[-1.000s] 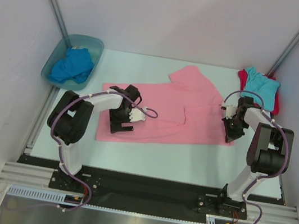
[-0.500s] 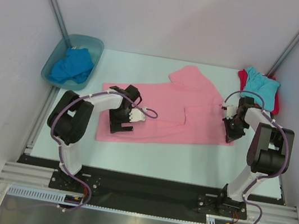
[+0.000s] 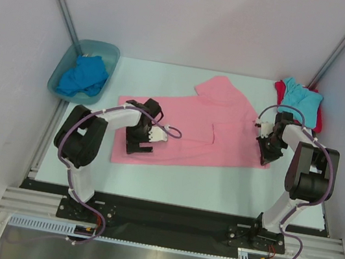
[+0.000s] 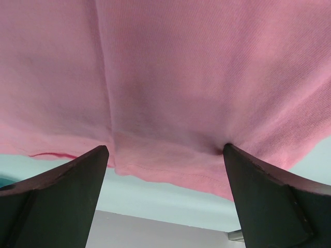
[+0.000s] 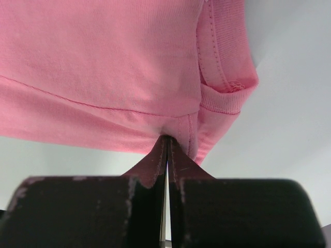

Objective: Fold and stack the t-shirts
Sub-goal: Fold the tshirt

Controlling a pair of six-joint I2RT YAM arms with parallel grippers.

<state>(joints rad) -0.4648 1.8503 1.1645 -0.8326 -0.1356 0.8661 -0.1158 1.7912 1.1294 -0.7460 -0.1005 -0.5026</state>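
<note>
Nothing has visibly shifted in the last second. The pink t-shirt (image 3: 198, 130) lies spread mid-worktop, with the right gripper (image 3: 264, 157) at 3 o'clock, jaws pinched shut on its edge. The left gripper (image 3: 136, 144) at 9 o'clock hangs with jaws wide over the hem, so the fold seems to wait on that grasp.

A spread t-shirt (image 3: 205, 128) lies on the middle of the surface (image 3: 216, 182), with the left claw (image 3: 139, 142) on its left end and the right claw (image 3: 265, 157) at its right edge. At far left, a tub (image 3: 60, 72) holds a second t-shirt (image 3: 83, 77). At far right lie two stacked t-shirts (image 3: 299, 96).
</note>
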